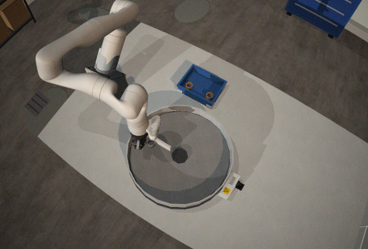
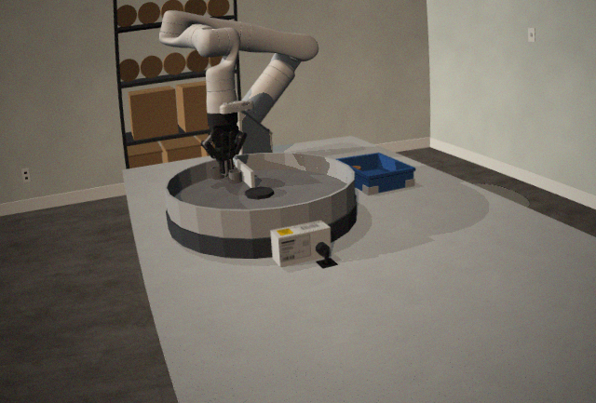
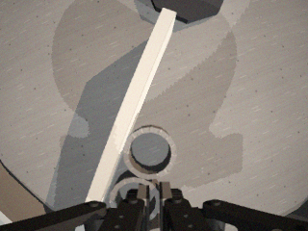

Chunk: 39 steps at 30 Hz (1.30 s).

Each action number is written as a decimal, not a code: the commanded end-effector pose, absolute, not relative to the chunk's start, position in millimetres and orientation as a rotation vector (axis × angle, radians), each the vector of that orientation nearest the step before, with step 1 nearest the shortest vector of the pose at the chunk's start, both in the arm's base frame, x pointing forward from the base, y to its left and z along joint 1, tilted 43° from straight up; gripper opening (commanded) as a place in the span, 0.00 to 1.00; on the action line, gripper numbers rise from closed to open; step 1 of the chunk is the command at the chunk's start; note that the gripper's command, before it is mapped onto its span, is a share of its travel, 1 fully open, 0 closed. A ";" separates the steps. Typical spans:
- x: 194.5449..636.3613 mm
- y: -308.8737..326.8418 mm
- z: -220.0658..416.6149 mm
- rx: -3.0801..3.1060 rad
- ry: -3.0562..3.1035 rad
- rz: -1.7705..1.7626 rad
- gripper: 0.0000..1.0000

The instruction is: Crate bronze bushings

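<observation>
My gripper [image 1: 138,146] [image 2: 225,172] [image 3: 154,195] is down inside the turning table [image 1: 227,151] [image 2: 240,222]. Its fingers are nearly together, a narrow gap apart, shut on the near wall of a grey steel bushing [image 3: 120,189]; the fingers partly hide it. A second steel bushing [image 1: 150,143] [image 2: 235,176] [image 3: 172,151] stands upright right beside it, against the white bar [image 1: 163,144] [image 2: 246,172] [image 3: 137,91]. Two bronze bushings [image 1: 188,85] [image 1: 209,95] are in the blue crate [image 1: 194,98] [image 2: 392,180]. No bronze bushing shows on the turning table.
The turning table has a raised rim all round and a dark hub [image 1: 179,155] [image 2: 259,193] at its centre. A white box [image 1: 229,185] [image 2: 301,243] and a small black device [image 1: 240,185] [image 2: 324,254] stand outside the rim. The crate is behind the turning table, beyond its rim.
</observation>
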<state>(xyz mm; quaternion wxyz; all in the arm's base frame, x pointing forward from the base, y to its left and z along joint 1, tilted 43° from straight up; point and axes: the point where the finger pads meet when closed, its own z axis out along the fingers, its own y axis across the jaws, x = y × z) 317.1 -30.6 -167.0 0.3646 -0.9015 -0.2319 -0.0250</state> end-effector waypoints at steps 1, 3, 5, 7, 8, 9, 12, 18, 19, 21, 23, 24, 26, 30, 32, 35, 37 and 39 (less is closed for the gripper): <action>317.5 -31.5 -166.8 -2.320 -0.596 -0.066 0.00; 317.5 -31.5 -166.8 -2.320 -0.596 -0.066 0.00; 317.7 -32.5 -165.6 -2.320 -0.596 -0.065 0.00; 318.1 -34.5 -163.4 -2.320 -0.596 -0.065 0.00; 318.2 -35.5 -162.3 -2.320 -0.596 -0.065 0.00; 318.4 -36.5 -161.2 -2.320 -0.596 -0.065 0.00; 318.4 -36.5 -161.2 -2.320 -0.596 -0.065 0.00; 318.4 -36.5 -161.2 -2.320 -0.596 -0.065 0.00; 318.4 -36.5 -161.2 -2.320 -0.596 -0.065 0.00; 318.4 -36.5 -161.2 -2.320 -0.596 -0.065 0.00; 318.8 -38.4 -159.1 -2.320 -0.596 -0.065 0.00; 318.9 -39.4 -158.0 -2.320 -0.596 -0.065 0.00; 319.3 -41.5 -155.8 -2.320 -0.596 -0.065 0.00; 319.3 -41.5 -155.8 -2.320 -0.596 -0.065 0.00; 319.3 -41.5 -155.8 -2.320 -0.596 -0.065 0.00; 319.3 -41.5 -155.8 -2.320 -0.596 -0.065 0.00; 319.3 -41.5 -155.8 -2.320 -0.596 -0.065 0.00; 319.4 -42.4 -154.7 -2.320 -0.596 -0.065 0.00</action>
